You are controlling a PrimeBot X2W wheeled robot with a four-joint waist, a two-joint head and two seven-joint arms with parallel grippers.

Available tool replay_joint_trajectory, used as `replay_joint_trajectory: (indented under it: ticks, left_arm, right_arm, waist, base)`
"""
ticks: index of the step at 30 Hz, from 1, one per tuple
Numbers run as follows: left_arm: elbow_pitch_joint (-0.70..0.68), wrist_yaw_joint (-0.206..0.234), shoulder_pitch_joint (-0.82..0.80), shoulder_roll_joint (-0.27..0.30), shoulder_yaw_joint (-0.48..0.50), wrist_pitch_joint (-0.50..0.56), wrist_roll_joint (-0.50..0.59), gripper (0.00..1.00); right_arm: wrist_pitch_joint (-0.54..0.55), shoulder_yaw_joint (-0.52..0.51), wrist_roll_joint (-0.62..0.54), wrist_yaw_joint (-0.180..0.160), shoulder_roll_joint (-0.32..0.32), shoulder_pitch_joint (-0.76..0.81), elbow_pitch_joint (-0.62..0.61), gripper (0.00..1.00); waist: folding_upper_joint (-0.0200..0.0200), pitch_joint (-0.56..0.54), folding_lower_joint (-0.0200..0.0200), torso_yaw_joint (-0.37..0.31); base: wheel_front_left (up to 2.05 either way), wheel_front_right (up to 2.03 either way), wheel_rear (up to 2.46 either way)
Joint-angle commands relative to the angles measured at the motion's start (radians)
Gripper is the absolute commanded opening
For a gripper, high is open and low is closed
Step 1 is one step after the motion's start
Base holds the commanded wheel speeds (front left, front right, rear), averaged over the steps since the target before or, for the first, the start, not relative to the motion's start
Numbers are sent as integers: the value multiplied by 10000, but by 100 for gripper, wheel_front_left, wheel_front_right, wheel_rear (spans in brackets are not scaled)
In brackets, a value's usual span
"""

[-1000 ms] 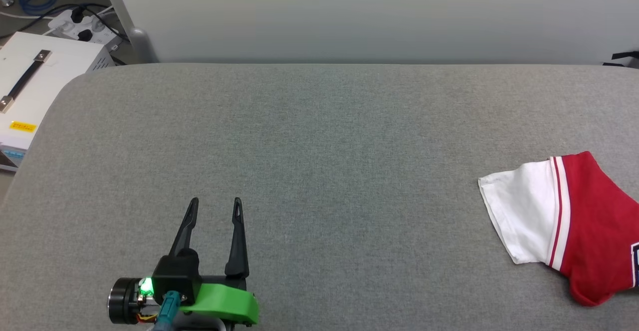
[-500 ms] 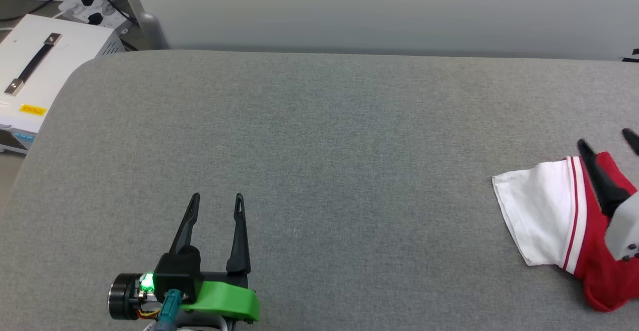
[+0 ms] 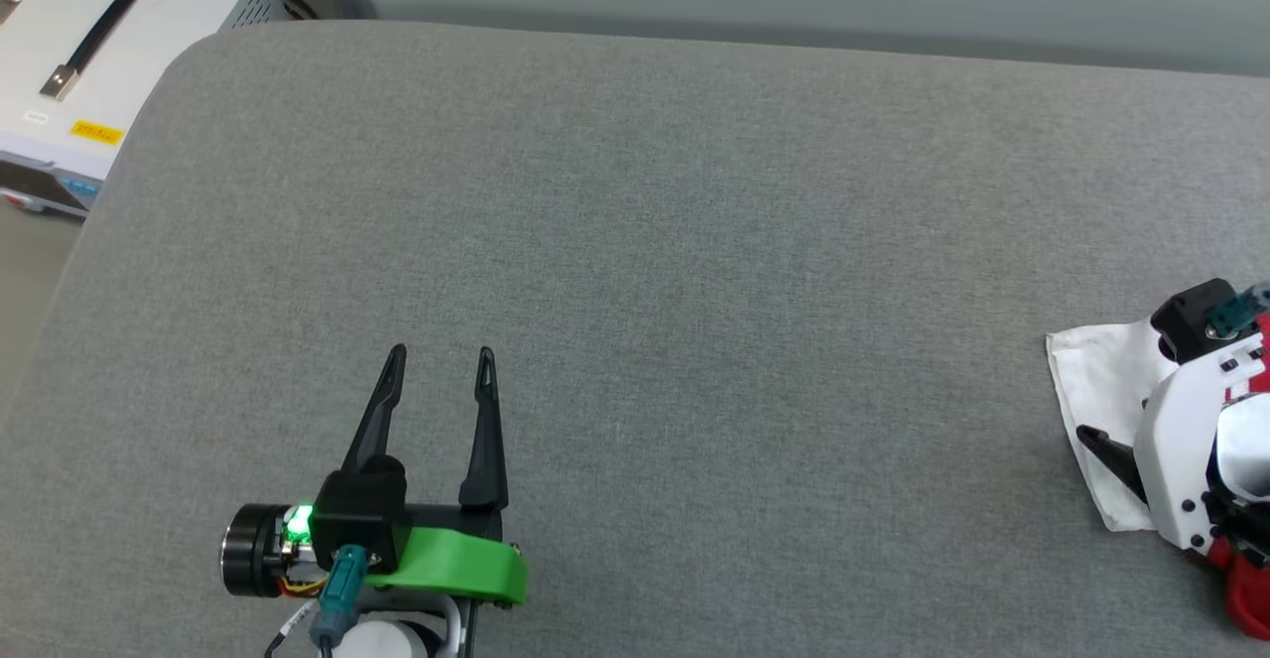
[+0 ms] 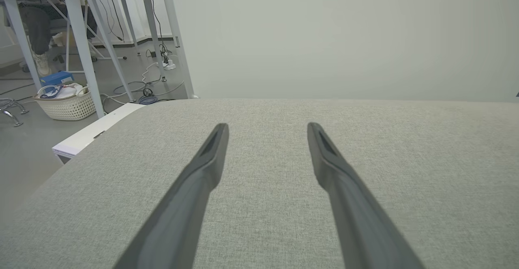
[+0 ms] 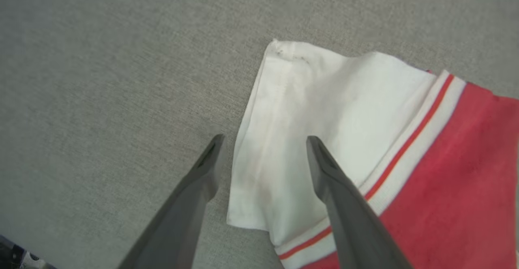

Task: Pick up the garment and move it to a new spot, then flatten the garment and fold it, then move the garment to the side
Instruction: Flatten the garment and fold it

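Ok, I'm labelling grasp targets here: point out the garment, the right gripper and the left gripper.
garment (image 5: 344,106), right wrist view, on the white sleeve.
right gripper (image 5: 265,138), right wrist view, midway between its open fingertips.
left gripper (image 4: 267,125), left wrist view, midway between its open fingertips.

Garment (image 5: 377,159): a red jersey-style shirt with a short white sleeve (image 3: 1096,380), joined to the red body by white trim (image 5: 409,139) carrying a thin red stripe. It rests on the grey fabric surface (image 3: 635,241) at the far right of the head view. The sleeve lies flat with soft creases, its hem pointing left, and the red body runs out of frame.
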Motion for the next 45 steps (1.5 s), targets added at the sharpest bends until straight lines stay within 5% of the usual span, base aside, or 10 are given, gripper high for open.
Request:
replay_joint_trajectory:
  ticks: [1,11,12,13,23,31,37,45]
  left_arm:
    - [-48,57,-248,-24,-46,-57,-71,100]
    - [-13,160,-450,-24,-68,-57,-137,100]
    - [-5,171,-428,-24,-46,-57,-135,100]
    - [11,178,-408,-24,-21,-57,-134,100]
    - [67,132,-244,-24,50,-57,-104,100]
    - [47,109,-73,-24,40,-57,-125,100]
    - [-22,160,-74,-24,-15,-57,-186,100]
    - [-63,271,-314,-24,-112,-57,-344,100]
  right_arm:
    - [-32,188,70,-7,57,-234,404,100]
    - [-547,1635,204,-7,405,-579,2998,98]
    - [-697,1673,272,-7,442,-620,3072,34]
    - [-939,1638,381,-7,487,-680,3163,0]
    - [-3343,834,579,-7,362,-1227,2764,0]
    - [-4221,-116,607,-7,555,-1472,1451,0]
    - [-4080,-36,375,-7,1209,-2067,672,0]
    - [-3946,1269,120,-7,2525,-3589,897,0]
  waist:
    - [0,379,0,285]
    - [0,670,0,445]
    - [0,641,0,408]
    - [0,603,0,366]
    - [0,-21,0,20]
    - [0,-315,0,133]
    - [0,-197,0,447]
    - [0,230,0,957]
  base:
    - [0,0,0]
    - [0,0,0]
    - [0,0,0]
    - [0,0,0]
    - [0,0,0]
    - [0,0,0]
    - [0,0,0]
    - [0,0,0]
